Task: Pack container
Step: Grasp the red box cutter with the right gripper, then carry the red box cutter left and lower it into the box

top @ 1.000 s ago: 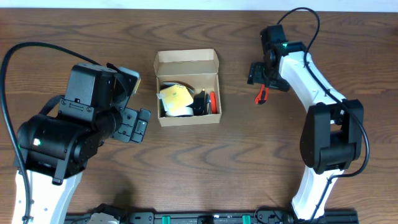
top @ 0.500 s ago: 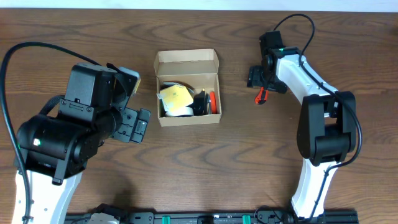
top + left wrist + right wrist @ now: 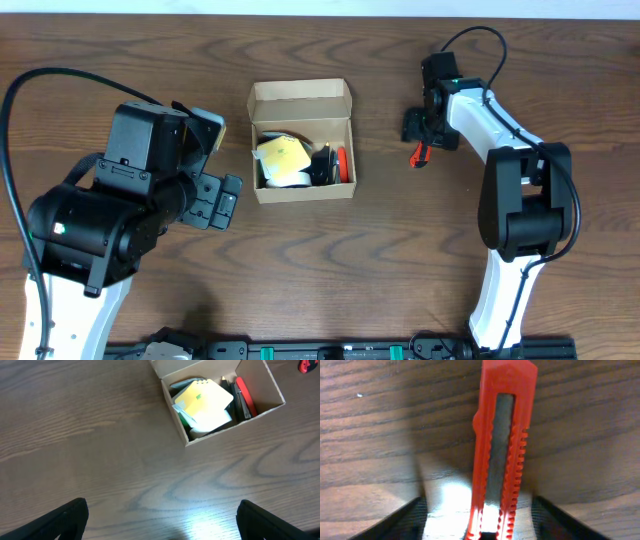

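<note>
The tan cardboard container (image 3: 301, 140) sits open at the table's middle, lid flap folded back. It holds a yellow notepad (image 3: 283, 154), a white item and a red and black item (image 3: 342, 164). It also shows in the left wrist view (image 3: 260, 377). A red box cutter (image 3: 420, 153) lies on the table to its right. My right gripper (image 3: 424, 133) is low over the cutter, open, its fingers (image 3: 405, 520) on either side of the cutter (image 3: 502, 445) with gaps. My left gripper (image 3: 222, 197) is open and empty, left of the container.
The dark wood table (image 3: 330, 260) spreads around the container. The right arm's black cable (image 3: 480, 30) loops near the far edge. A black rail (image 3: 320, 350) runs along the near edge.
My right gripper has moved down toward the red cutter. The left arm and the container have not moved.
</note>
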You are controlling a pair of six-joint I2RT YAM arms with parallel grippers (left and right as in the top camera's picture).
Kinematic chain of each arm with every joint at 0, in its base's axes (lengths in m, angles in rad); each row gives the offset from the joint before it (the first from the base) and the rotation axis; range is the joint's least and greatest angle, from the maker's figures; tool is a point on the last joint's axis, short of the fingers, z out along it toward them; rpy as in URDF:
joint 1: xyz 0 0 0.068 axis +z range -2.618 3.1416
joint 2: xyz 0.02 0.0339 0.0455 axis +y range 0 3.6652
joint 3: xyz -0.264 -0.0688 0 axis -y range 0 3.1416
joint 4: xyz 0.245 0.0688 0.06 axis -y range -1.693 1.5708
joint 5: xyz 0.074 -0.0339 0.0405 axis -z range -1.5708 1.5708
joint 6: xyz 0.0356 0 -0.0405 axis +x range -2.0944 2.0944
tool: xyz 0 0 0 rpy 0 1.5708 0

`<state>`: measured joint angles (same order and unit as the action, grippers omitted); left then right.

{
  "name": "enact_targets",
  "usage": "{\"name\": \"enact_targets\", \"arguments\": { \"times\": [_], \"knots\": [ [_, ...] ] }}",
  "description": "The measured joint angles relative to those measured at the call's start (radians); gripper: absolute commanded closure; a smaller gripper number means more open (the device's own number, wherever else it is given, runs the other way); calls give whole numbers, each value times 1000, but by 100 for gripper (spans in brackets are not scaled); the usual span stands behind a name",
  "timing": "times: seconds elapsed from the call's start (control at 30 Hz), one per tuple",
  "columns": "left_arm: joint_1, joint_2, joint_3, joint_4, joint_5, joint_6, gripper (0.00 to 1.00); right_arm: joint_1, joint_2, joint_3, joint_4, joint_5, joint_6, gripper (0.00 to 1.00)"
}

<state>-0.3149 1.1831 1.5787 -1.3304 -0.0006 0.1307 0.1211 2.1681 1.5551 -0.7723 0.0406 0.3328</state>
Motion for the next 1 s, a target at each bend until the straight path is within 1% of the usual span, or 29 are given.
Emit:
{"name": "enact_targets", "arguments": {
  "times": [0.03, 0.2, 0.4, 0.5, 0.57, 0.67, 0.8, 1.0],
  "knots": [
    [0, 0, 0, 0, 0, 0, 5, 0, 0, 0, 1, 0, -3, 53],
    [0, 0, 0, 0, 0, 0, 5, 0, 0, 0, 0, -7, -3, 67],
    [0, 0, 0, 0, 0, 0, 5, 0, 0, 1, 0, -12, -4, 80],
    [0, 0, 0, 0, 0, 0, 5, 0, 1, 10, -12, -17, -4, 82],
    [0, 0, 0, 0, 0, 0, 5, 0, 7, 27, -28, -36, -4, 86],
    [0, 0, 0, 0, 0, 0, 5, 0, 27, 98, -69, -80, -4, 91],
    [0, 0, 0, 0, 0, 0, 5, 1, 40, 259, -141, -136, -14, 98],
    [0, 0, 0, 0, 0, 0, 5, 35, 37, 535, -253, -173, -94, 99]
  ]
}}
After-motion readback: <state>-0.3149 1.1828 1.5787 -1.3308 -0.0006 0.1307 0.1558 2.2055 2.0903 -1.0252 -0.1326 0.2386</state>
